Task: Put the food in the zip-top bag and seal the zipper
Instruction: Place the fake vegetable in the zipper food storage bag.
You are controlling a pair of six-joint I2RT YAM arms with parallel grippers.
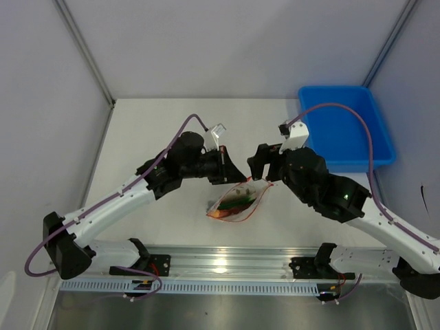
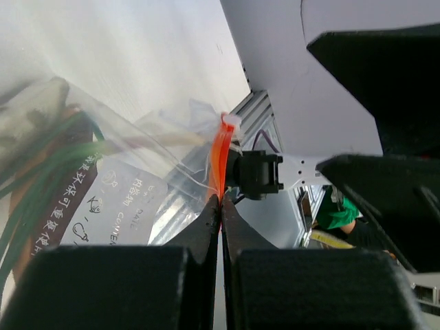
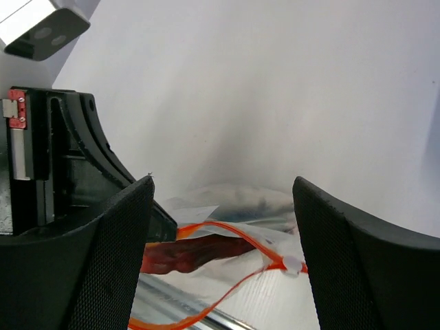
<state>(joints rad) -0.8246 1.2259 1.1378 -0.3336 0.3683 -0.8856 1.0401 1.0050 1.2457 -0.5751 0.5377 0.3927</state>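
Observation:
The zip-top bag [image 1: 237, 201] hangs tilted just above the table between the two arms, with the food [image 1: 230, 206] inside it. My left gripper [image 2: 221, 199] is shut on the orange-red zipper [image 2: 218, 155] on the far side of the bag's mouth. Green leaf strips [image 2: 41, 172] show through the clear plastic. My right gripper [image 3: 223, 185] stands open just beyond the bag's right end, holding nothing. Between its fingers [image 3: 124, 240] the zipper [image 3: 240, 234] gapes in two separate strands that meet at a white slider [image 3: 294, 265], and a dark red food piece [image 3: 192, 251] lies inside.
A blue tray [image 1: 344, 130] sits at the back right of the table. The aluminium rail [image 1: 227, 261] runs along the near edge. Grey walls close in the left and right sides.

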